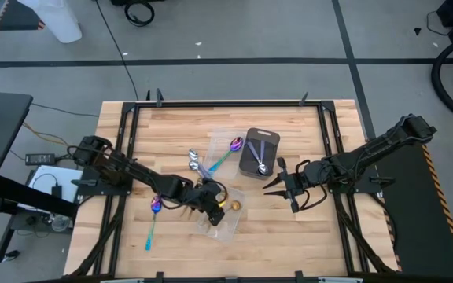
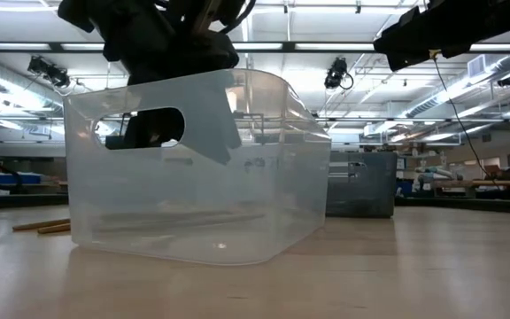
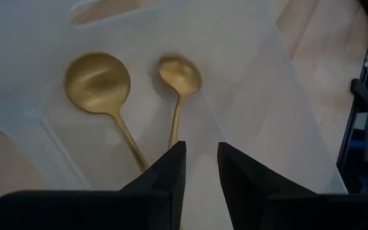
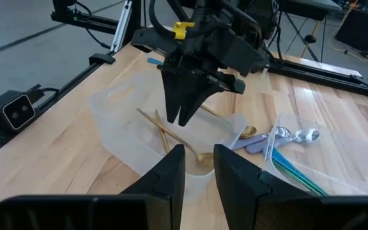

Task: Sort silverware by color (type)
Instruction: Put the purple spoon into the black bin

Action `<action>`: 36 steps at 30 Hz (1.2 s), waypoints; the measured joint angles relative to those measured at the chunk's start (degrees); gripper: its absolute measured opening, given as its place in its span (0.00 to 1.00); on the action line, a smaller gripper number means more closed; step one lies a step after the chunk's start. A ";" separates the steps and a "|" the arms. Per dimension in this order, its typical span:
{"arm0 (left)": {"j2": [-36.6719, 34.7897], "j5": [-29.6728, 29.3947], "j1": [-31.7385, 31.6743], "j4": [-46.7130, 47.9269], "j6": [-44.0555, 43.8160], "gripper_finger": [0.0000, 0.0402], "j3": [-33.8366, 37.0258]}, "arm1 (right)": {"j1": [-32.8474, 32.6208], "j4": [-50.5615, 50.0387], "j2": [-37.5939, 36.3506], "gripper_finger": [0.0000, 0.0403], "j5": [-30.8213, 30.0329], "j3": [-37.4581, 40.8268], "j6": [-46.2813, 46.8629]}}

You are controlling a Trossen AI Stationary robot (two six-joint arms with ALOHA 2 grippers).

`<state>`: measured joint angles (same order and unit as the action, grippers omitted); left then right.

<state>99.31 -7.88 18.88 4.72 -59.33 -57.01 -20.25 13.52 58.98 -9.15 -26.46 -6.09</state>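
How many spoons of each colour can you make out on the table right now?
Gold spoons: 4, two in the clear tray
Purple-teal spoons: 2
Silver spoons: 4, two in the dark tray
Total: 10 visible; others may be hidden.

A grey floor (image 1: pixel 234 31) with dark tape lines surrounds the wooden table (image 1: pixel 179 251). Cables (image 1: pixel 140 12) lie at 12 o'clock. Ceiling lights (image 2: pixel 343 71) hang over distant workbenches (image 2: pixel 467 186).
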 joint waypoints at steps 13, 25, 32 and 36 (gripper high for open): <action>-4.40 2.60 -0.73 4.95 0.47 0.23 -0.02 | 0.00 0.27 0.00 0.23 -0.06 0.00 -0.05; -9.09 -2.03 -0.78 15.49 0.44 0.23 -0.02 | 0.00 0.12 0.00 0.23 -0.09 0.00 -0.05; -9.05 -3.34 -0.77 20.54 -0.06 0.23 -0.02 | 0.00 0.10 0.00 0.23 -0.12 0.00 -0.07; -9.05 -4.15 -0.78 22.99 -0.40 0.23 -0.02 | 0.00 0.11 0.00 0.23 -0.13 0.00 -0.07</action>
<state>90.26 -12.04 18.11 27.72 -59.73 -57.04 -20.25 13.63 58.98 -9.28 -26.46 -6.15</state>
